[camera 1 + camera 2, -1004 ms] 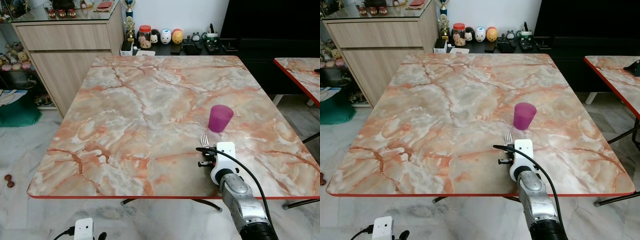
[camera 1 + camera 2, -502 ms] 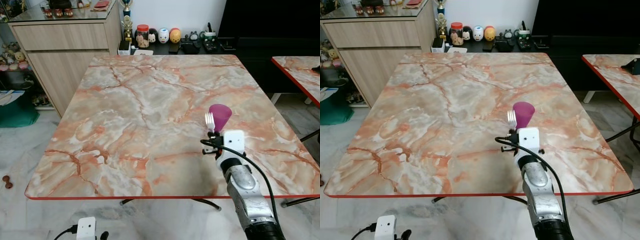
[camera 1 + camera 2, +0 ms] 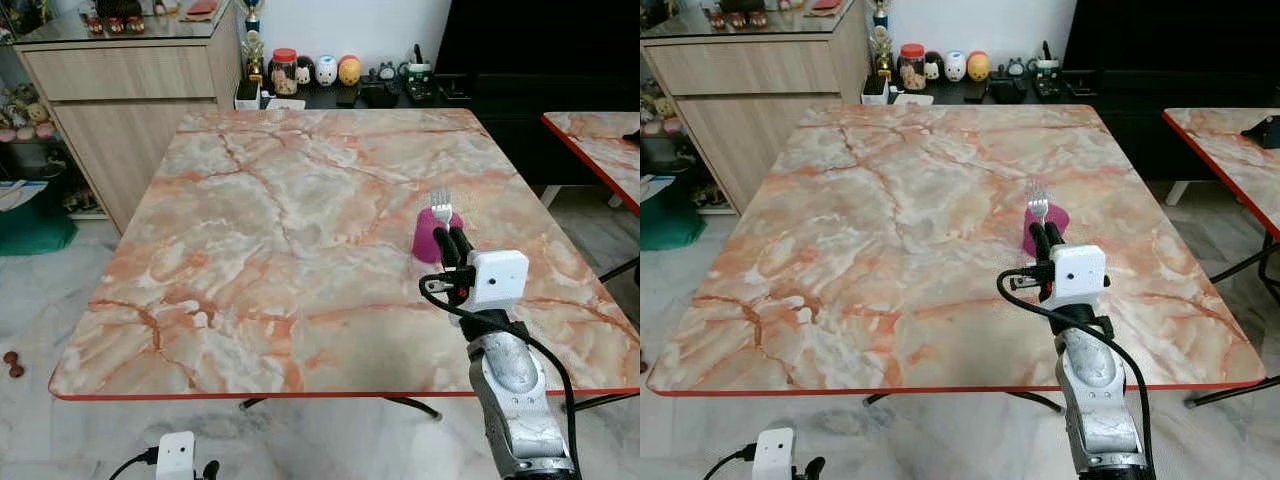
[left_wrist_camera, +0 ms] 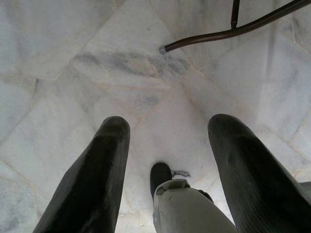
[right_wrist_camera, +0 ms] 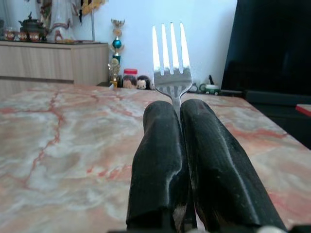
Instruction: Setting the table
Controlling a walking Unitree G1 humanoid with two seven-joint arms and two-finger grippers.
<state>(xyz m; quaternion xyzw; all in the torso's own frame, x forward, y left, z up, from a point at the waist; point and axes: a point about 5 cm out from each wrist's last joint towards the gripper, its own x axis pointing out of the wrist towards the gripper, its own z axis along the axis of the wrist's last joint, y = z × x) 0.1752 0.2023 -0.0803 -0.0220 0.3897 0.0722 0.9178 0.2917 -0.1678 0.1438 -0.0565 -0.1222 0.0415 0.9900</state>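
While the left pincer [image 4: 165, 170] hangs low beside the worktop [image 3: 270, 230], its two black fingers [image 4: 92, 179] spread wide over pale marble floor tiles [image 4: 73, 63], only its white wrist block shows at the bottom edge of the head views. A dark metal leg [image 4: 228, 33] crosses the far corner of its wrist view, cut off by the frame.

Further right, the fork [image 5: 170, 63] stands upright with four silver tines pointing up, its neck pinched between the pressed-together fingers of the right pincer [image 3: 452, 243]; the handle is hidden between those fingers. The fork is held in the air over the right half of the marble-patterned worktop, directly in front of the purple cup [image 3: 430, 235], so the cup is partly covered by the fork and the pincer's fingertips. Whether fork and cup touch cannot be told.

Behind the worktop, a wooden sideboard [image 3: 130, 90] stands at the far left, with a small trophy [image 3: 252, 45], a red-lidded jar [image 3: 288, 70] and round figurines [image 3: 338, 71] lined along a dark low shelf. At the far right, a second worktop [image 3: 595, 150] with a red edge is cut off.
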